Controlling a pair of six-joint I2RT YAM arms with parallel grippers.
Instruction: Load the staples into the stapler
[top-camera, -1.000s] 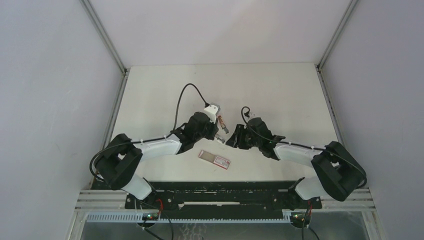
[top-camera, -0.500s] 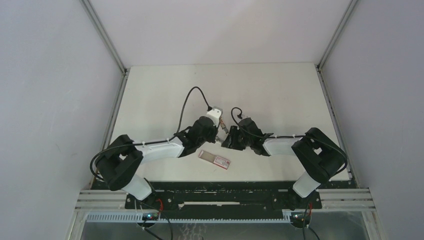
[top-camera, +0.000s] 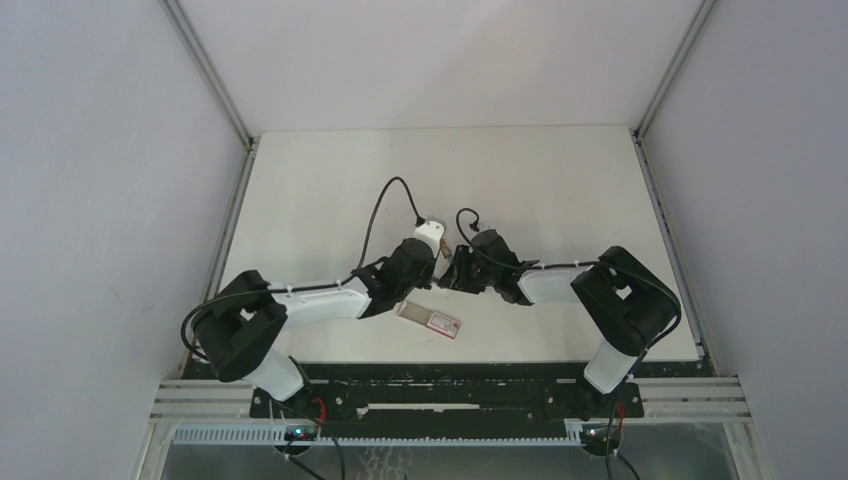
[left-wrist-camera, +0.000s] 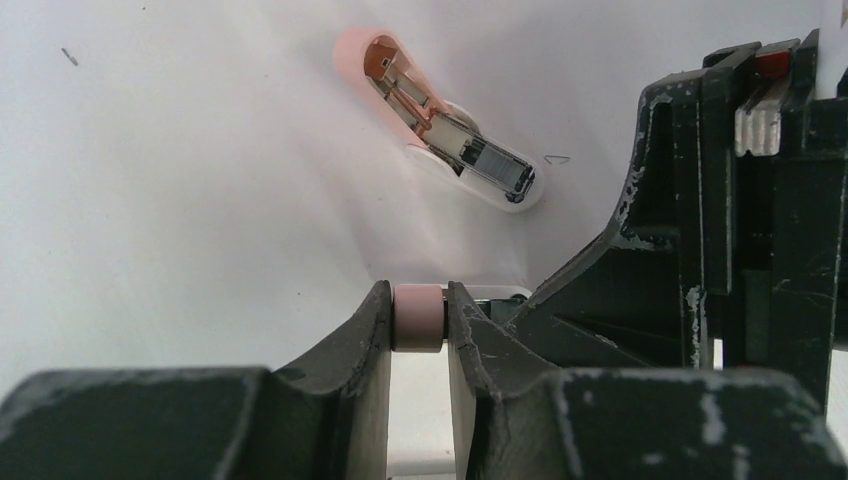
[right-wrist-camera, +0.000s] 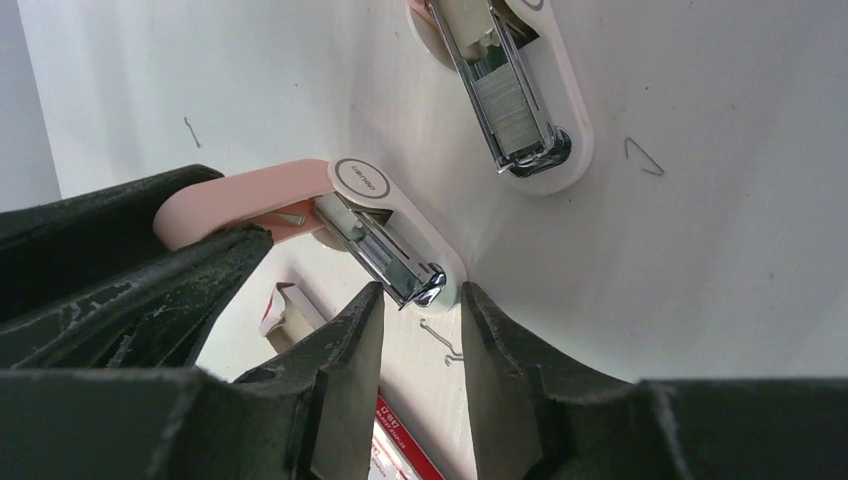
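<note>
A flat white tabletop (top-camera: 560, 180) is lying beneath the fingers (left-wrist-camera: 365, 335). Around it, plain pale grey wall panels (top-camera: 100, 200) are standing.

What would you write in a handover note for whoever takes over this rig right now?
Left gripper: shut on the held stapler, at its pink end.
Right gripper: open, jaws either side of that stapler's metal nose.
Staple box: lying on the table, nearer the bases, in neither gripper.
Second stapler: lies open beyond the grippers.
Done: stapler gripped. Left: loading the staples.
</note>
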